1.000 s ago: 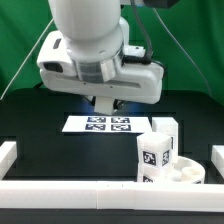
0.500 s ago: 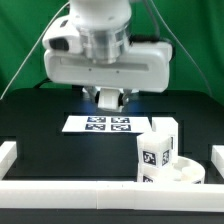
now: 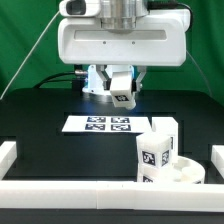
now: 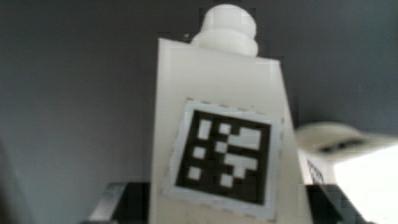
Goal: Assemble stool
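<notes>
Black table: gripper clamped on leg, aloft; long axis steeply tilted, peg end pointing down.

Below me lies a matte black table, evenly lit. A green curtain hangs beyond its far edge. White border rails line the near side and the exterior view's left and right. The marker board lies flat mid-table.

No text is legible, only square tags on a leg, the white blocks at right and the marker board.
</notes>
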Tool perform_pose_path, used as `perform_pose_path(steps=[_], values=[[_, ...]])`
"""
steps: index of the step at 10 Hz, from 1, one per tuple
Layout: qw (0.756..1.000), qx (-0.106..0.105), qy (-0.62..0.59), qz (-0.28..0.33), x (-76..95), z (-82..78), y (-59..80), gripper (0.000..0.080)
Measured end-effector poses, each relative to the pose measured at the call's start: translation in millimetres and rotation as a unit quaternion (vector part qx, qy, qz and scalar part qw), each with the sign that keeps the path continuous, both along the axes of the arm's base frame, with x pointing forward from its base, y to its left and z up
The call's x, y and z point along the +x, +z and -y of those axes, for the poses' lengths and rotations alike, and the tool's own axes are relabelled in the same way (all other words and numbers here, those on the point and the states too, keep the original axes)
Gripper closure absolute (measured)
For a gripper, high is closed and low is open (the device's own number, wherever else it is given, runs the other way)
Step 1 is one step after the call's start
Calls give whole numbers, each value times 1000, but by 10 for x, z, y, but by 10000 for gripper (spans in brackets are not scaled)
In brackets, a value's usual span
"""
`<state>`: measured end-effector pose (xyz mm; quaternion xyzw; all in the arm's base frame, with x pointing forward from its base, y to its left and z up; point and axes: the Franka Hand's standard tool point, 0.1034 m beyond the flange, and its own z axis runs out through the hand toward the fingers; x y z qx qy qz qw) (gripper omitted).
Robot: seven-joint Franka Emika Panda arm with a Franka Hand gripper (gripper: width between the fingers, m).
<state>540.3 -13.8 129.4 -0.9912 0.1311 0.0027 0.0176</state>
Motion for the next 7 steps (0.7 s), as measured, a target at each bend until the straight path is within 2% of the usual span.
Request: perform_pose_path(steps=[1, 3, 4, 5, 7], values=[[999, -7, 3, 31, 11, -23, 1, 475], [994, -21, 18, 104, 246, -211, 162, 475], [992, -26, 28, 123, 308, -276, 201, 474], [984, -37, 26, 174, 352, -250, 218, 474], [979, -44, 28, 195, 299, -251, 171, 474]])
